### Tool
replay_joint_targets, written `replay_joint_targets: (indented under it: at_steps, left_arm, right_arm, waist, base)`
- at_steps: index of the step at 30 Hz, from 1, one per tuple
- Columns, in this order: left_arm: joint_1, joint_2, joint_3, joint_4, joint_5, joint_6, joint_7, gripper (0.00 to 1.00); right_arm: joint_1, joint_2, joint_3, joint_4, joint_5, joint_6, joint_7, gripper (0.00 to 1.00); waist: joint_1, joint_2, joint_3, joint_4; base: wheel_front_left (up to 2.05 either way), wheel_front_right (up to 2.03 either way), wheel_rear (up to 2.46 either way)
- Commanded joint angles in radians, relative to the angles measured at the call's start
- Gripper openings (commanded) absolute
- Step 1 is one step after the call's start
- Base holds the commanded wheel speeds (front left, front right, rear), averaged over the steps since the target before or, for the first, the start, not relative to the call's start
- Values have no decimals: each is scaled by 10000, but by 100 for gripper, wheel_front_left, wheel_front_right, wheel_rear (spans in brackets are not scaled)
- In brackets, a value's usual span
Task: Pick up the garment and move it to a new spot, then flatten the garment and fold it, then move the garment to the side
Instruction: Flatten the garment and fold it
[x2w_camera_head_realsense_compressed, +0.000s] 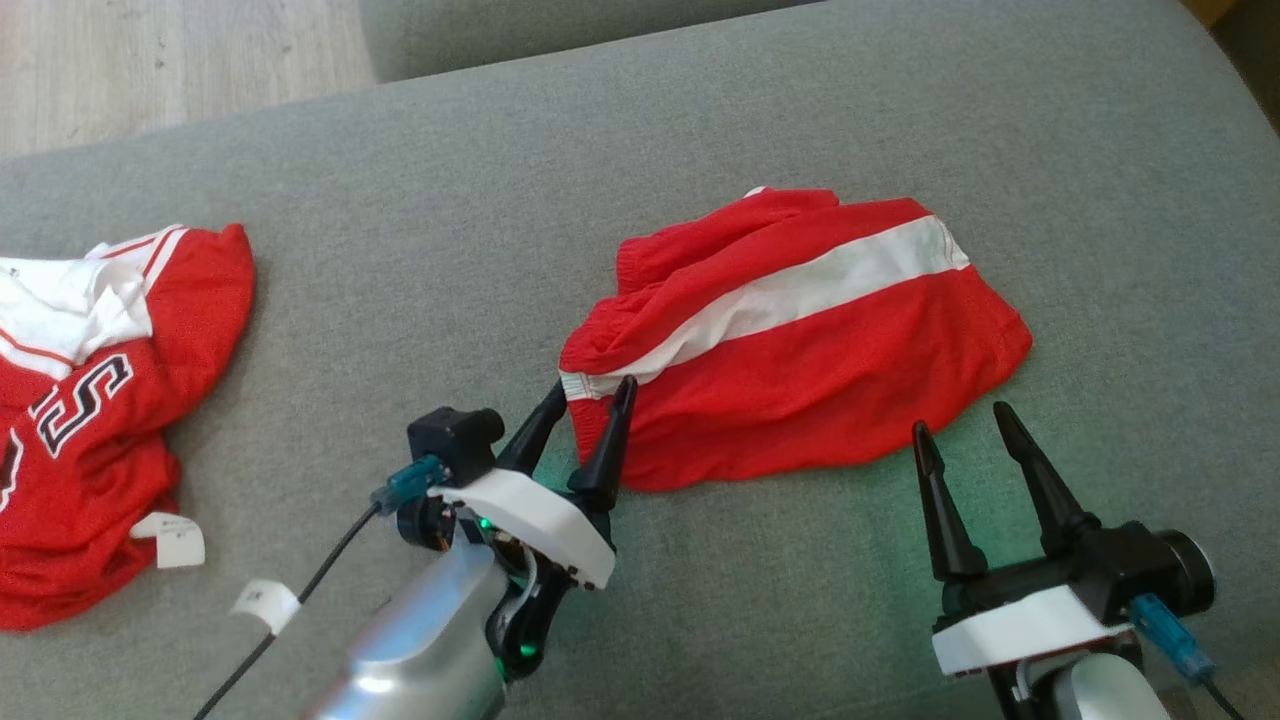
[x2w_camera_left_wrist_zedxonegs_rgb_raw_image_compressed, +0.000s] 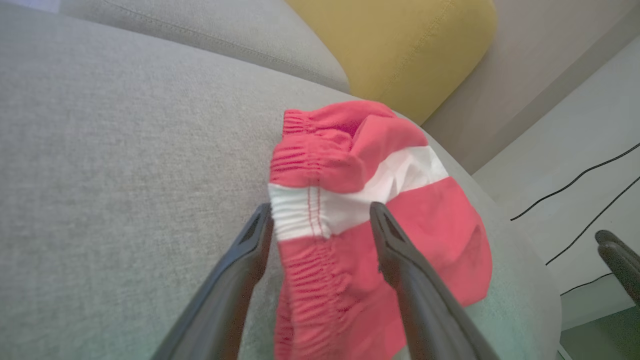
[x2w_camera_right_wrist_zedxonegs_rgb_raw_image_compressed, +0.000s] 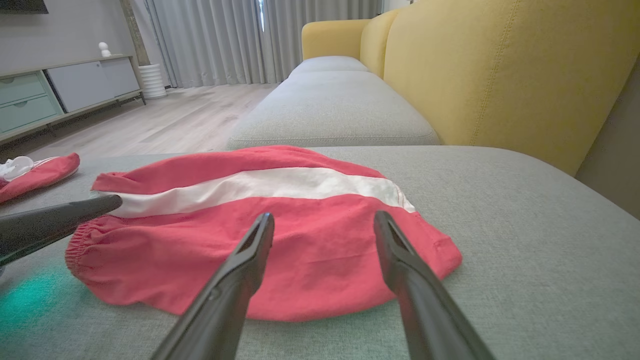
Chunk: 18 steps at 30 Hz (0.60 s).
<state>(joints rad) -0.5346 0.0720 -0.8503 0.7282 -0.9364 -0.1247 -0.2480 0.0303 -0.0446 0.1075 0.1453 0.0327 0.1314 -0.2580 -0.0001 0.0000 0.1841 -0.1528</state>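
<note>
left gripper jaws spread astride shorts waistband corner, likely to pinch it; right gripper also spread, just short of hem, both on grey cushion.

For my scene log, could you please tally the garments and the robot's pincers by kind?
Red shorts: 1
Red jersey: 1
Pincers: 2 (left pincer, right pincer)
Total: 4
</note>
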Motion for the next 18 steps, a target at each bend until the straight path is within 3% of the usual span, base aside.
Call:
replay_joint_targets:
  at_steps: [1,9,18]
  left_arm:
    - [-384,176,196,-311,-62,-58,-117,100]
    - [259,384,117,-1624,85,-59,-135,100]
    - [243,565,-56,-1532,-107,-59,-136,100]
  right_arm:
    - [-175,-56,174,-258,12,-7,-38,100]
    - [-91,-56,76,-274,71,-7,-38,100]
    - [-143,-56,163,-307,144,-7,-38,100]
  waist:
    - [1,0,-18,6]
    - [1,0,-146,241]
    - [1,0,-143,330]
  base:
    - [0,0,0]
    - [0,0,0]
    - [0,0,0]
